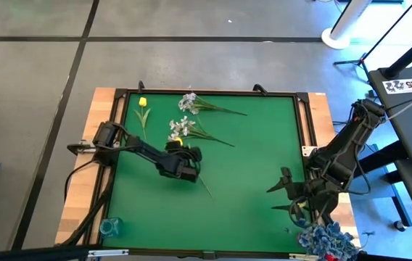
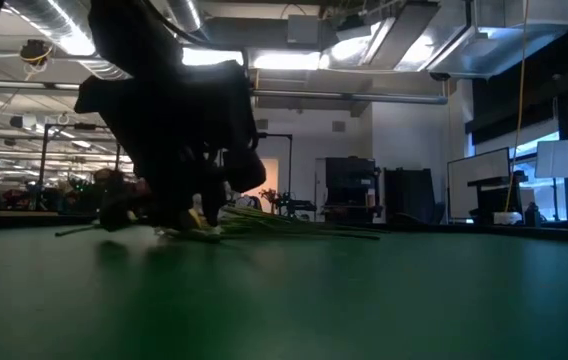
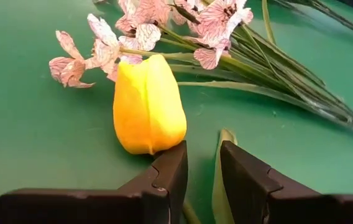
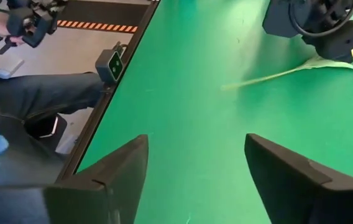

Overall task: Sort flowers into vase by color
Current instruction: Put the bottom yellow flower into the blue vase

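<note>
done: blue sprays [image 1: 327, 238] off-mat at 5 o'clock | right gripper [image 1: 287, 193] wide open, empty | left gripper [image 3: 202, 168] narrowed around yellow tulip [image 3: 148, 104] stem | left: white sprays [image 1: 186, 102], second tulip [image 1: 142, 102] at 11 o'clock

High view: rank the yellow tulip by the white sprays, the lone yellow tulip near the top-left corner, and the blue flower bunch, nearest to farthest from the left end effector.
1. Yellow tulip by the white sprays: right at the left end effector, mid-mat.
2. Lone yellow tulip: up near the mat's top-left corner.
3. Blue flower bunch: far across, off the mat's bottom-right corner, by the right arm.
</note>
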